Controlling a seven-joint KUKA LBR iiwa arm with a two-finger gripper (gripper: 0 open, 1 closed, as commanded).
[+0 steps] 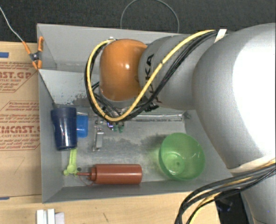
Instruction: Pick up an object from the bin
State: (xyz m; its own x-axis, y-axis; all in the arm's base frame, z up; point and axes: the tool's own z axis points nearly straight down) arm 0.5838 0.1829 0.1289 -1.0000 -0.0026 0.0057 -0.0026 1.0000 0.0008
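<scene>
Blue cup (64, 127), at nine o'clock from the end effector (99, 136), looks light, stiff and slippery; I would pinch its rim. How wide the end effector is, I cannot tell.

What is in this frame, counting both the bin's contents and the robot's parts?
bin: 1, grey metal, centre
cup: 1, dark blue, on its side by the left wall
small thing: 1, lighter blue, beside the cup
stick-like thing: 1, yellow-green, near-left corner
squeeze bottle: 1, reddish-brown, lying along the near wall
bowl: 1, green, upright, near-right
arm: 1, silver-grey, from the right
wrist cover: 1, orange
cables: several, yellow and black, round the wrist
gripper: 1, metal, right of the cup
</scene>
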